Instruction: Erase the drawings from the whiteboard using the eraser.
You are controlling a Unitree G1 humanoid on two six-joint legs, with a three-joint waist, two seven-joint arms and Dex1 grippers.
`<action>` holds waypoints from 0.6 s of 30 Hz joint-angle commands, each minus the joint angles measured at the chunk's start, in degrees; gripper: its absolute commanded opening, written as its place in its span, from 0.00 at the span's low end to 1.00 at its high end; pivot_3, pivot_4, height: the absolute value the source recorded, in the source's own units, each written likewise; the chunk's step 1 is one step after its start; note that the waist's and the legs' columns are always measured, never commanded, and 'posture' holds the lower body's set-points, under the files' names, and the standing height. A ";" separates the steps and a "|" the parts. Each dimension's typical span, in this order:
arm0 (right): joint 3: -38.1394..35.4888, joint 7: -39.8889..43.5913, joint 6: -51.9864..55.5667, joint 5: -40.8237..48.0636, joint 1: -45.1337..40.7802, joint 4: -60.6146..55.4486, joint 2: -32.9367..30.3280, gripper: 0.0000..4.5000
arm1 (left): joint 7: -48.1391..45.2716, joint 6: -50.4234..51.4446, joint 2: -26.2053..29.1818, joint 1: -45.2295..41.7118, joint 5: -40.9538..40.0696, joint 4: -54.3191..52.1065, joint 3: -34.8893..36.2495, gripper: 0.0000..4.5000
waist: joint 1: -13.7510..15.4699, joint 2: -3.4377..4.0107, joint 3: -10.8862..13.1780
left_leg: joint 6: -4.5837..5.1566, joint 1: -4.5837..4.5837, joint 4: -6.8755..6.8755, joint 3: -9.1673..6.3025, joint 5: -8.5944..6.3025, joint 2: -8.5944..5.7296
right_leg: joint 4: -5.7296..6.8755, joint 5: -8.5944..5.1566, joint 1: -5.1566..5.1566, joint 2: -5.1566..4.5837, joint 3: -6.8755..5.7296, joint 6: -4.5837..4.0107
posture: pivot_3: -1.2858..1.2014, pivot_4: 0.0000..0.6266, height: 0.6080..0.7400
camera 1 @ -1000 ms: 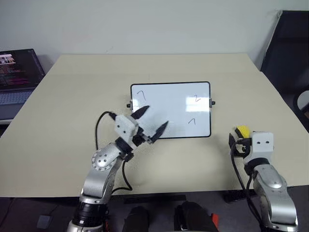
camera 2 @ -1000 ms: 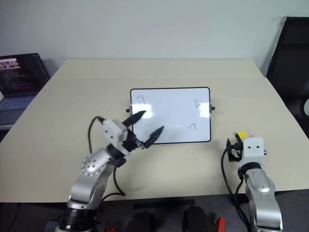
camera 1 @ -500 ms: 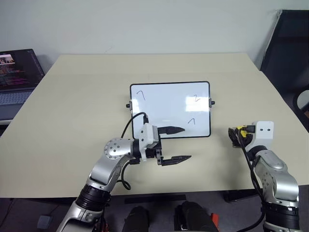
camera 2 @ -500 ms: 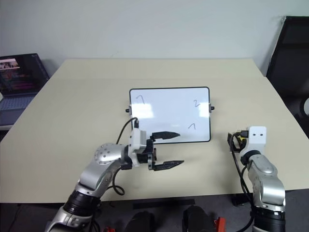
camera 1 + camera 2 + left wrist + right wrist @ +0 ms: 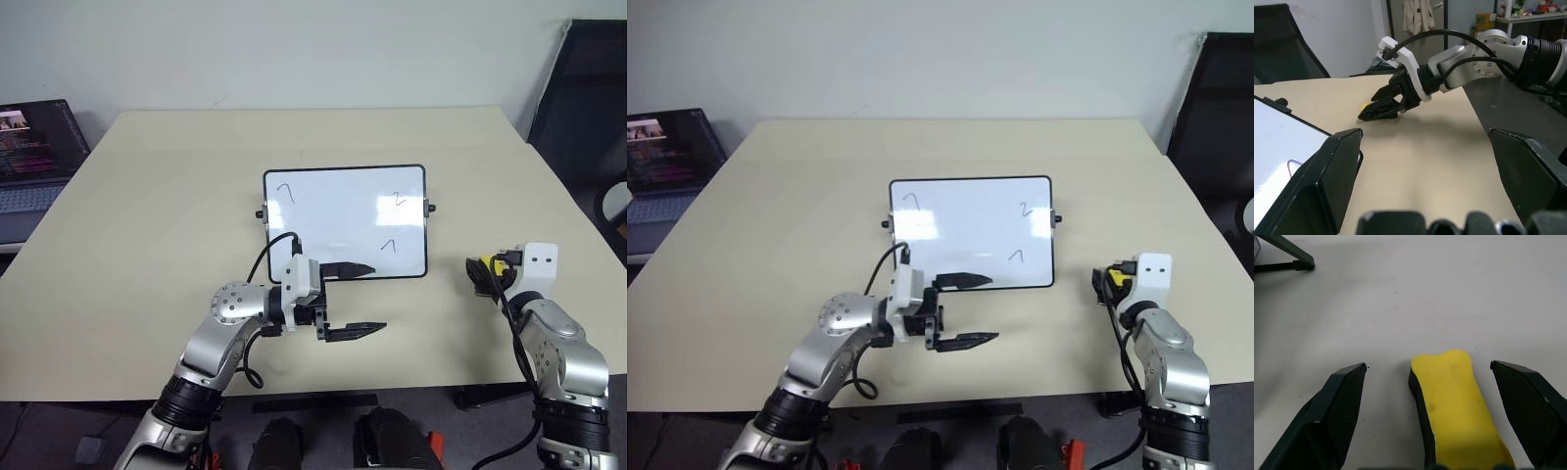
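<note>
We are reaching for the eraser [image 5: 1457, 404], which is lying on the desk [image 5: 147, 196] right of the whiteboard [image 5: 345, 221]. Our right hand [image 5: 1442, 396] is straddling it, wide open, gripping nothing. Next we need to close it. Our left hand [image 5: 358, 299] is hovering open, empty.

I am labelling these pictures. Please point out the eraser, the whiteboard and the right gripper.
eraser [image 5: 1457, 401]: right wrist view, yellow top.
whiteboard [image 5: 338, 220]: left eye view, bare white surface.
right gripper [image 5: 1367, 115]: left wrist view, between its fingertips.
</note>
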 commanded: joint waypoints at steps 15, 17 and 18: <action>-0.89 -1.42 0.62 2.07 -0.98 0.43 -0.75 0.99 | 0.65 -1.15 0.39 -0.30 0.14 -1.05 0.90 1.00 | 0.00 0.01 0.01 | 0.00 -0.01 -0.01 0.03 0.00 0.00 | -0.01 0.00 -0.03 0.00 0.03 0.00 | 0.52 0.24 1.00; -0.93 -1.47 0.72 2.03 -0.94 0.58 -0.84 0.99 | 0.71 -1.18 0.39 -0.32 0.17 -1.01 0.90 1.00 | 0.00 0.01 0.01 | 0.00 -0.01 -0.01 0.03 0.00 0.00 | -0.01 0.00 -0.03 0.00 0.03 0.00 | 0.52 0.24 1.00; -1.00 -1.55 0.72 1.99 -0.92 0.64 -0.85 0.99 | 0.74 -1.17 0.40 -0.33 0.16 -0.99 0.90 1.00 | 0.00 0.01 0.01 | 0.00 -0.01 -0.01 0.03 0.00 0.00 | -0.01 0.00 -0.03 0.00 0.03 0.00 | 0.52 0.24 1.00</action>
